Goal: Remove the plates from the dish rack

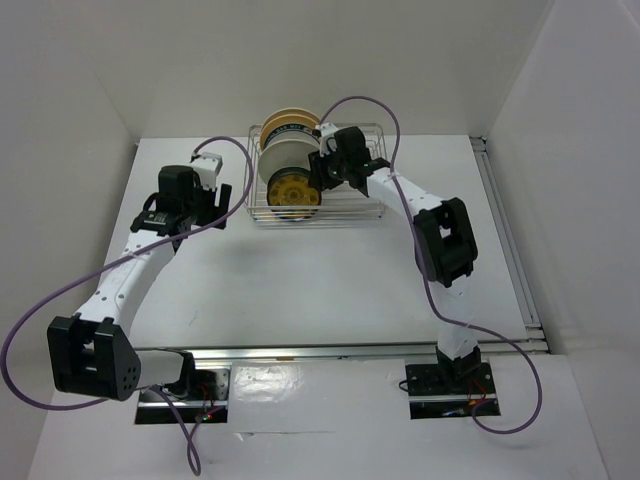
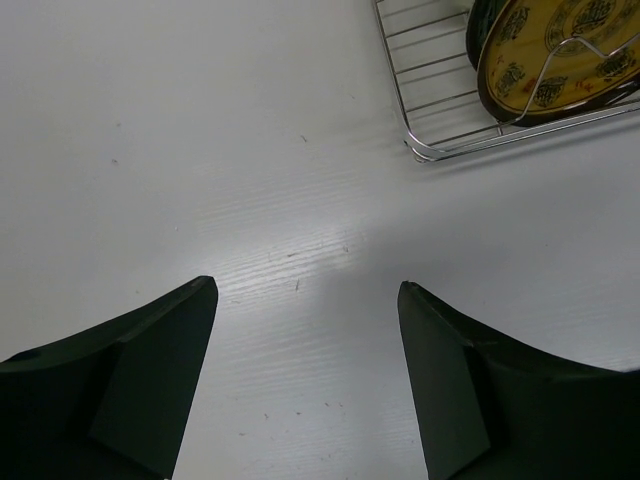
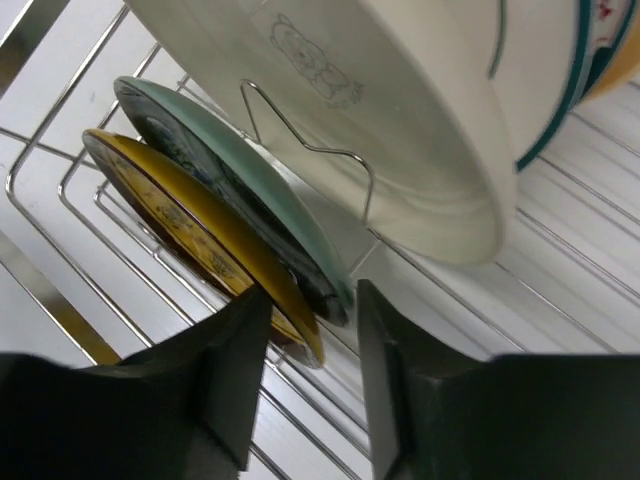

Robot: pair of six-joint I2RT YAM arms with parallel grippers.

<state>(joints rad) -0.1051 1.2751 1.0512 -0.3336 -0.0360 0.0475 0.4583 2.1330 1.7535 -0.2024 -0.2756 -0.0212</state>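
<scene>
**Dish rack still fully loaded – right gripper at the small plates, left gripper off to the side**

The rectangular silver wire dish rack stands at the far middle of the white table. All plates seen are in it, on edge between the upright prongs.

Contents, from the near end:
- The small round gold-patterned plate stands nearest the arms, its face turned towards them in the top view.
- The small round plate with a pale green back leans close behind it, and the two lower rims almost touch.
- The large round cream plate carries a faint bear outline and is held off the small pair by a bent wire prong.
- The teal-rimmed white plate is just behind the cream one.
- More rims show past it at the frame edge, too cropped to describe.
- In the top view a tan-rimmed plate closes the far end of the row.

The right gripper is inside the rack, at the lower rims of the two small plates. Its fingers stand apart, one on the gold plate's outer side and one on the green-backed plate's side, so both rims lie in the gap. A sliver of rack floor shows beside the right-hand finger – no clamp on either plate.

The left gripper hangs over bare table just beside the rack's near left corner. Its fingers are spread wide with nothing between them.
</scene>
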